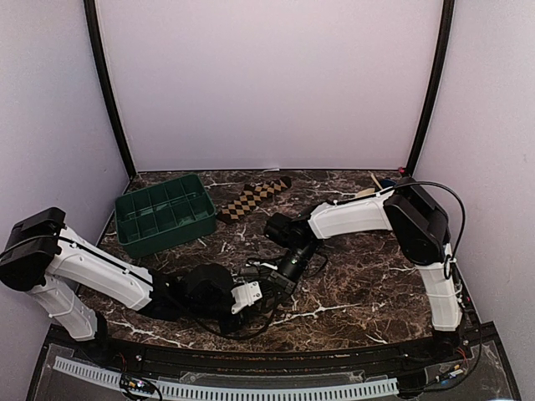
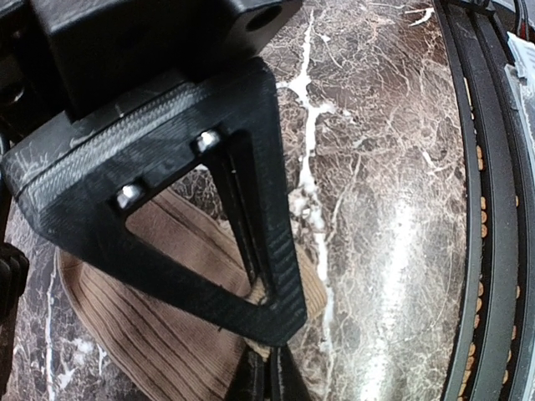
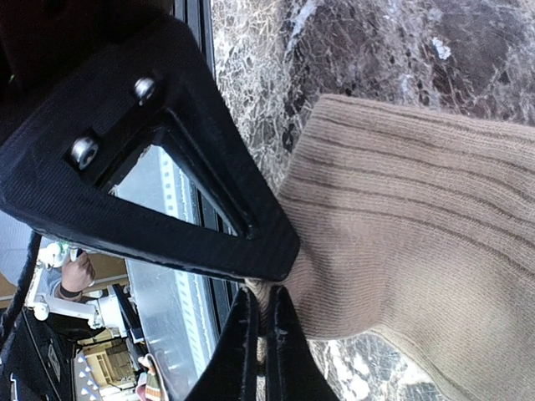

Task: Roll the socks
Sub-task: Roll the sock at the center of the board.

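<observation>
A ribbed tan sock (image 3: 418,234) lies on the dark marble desk (image 1: 359,276), toward the front, between the two hands. The right hand (image 3: 261,288) pinches one edge, fingers closed on the fabric. The left hand (image 2: 269,347) is clamped on another edge. A checkered sock (image 1: 251,200) lies farther back, beside a green tray (image 1: 167,236).

Ribbed knit tan sock (image 3: 401,225), glossy marble-look table (image 2: 376,167), matt black plastic left tool (image 2: 268,347)
</observation>
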